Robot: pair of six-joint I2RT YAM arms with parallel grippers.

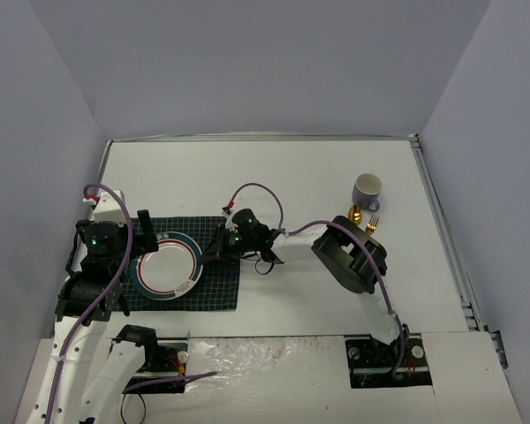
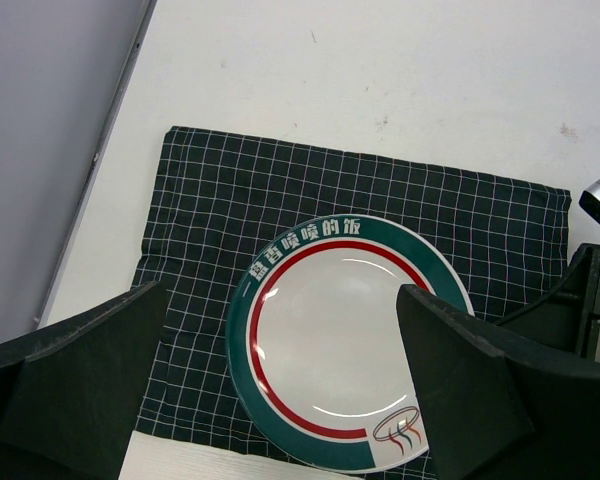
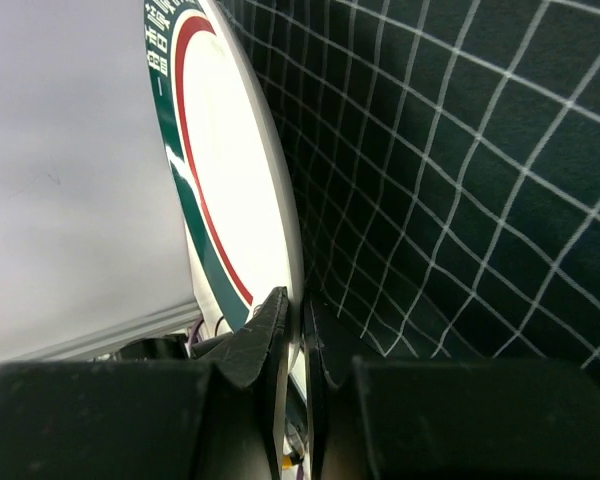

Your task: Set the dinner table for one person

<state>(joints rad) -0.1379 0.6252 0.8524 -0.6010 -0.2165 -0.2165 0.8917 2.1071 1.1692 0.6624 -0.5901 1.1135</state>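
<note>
Right gripper (image 3: 292,325) clamps the rim of the plate (image 2: 340,340) on the checked cloth (image 2: 280,180) by the left edge of the dinner table (image 1: 318,300), left gripper (image 2: 280,335) hangs above with fingers apart, while mug (image 1: 366,187), spoon (image 1: 357,215) and fork (image 1: 372,225) sit toward the far right corner, seemingly not yet placed.

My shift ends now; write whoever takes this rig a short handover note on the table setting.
Left gripper: jaws open, holding nothing, above the round white plate with green and red rings.
Right gripper: jaws shut on that plate's right rim.
The plate is over the dark green checked cloth; resting flat or lifted, I cannot tell.
The pale round mug, gold fork and gold spoon sit together at the far right of the large white tabletop.
Done: cloth laid, plate at it. Left: release the plate, probably bring mug and cutlery beside it.
</note>
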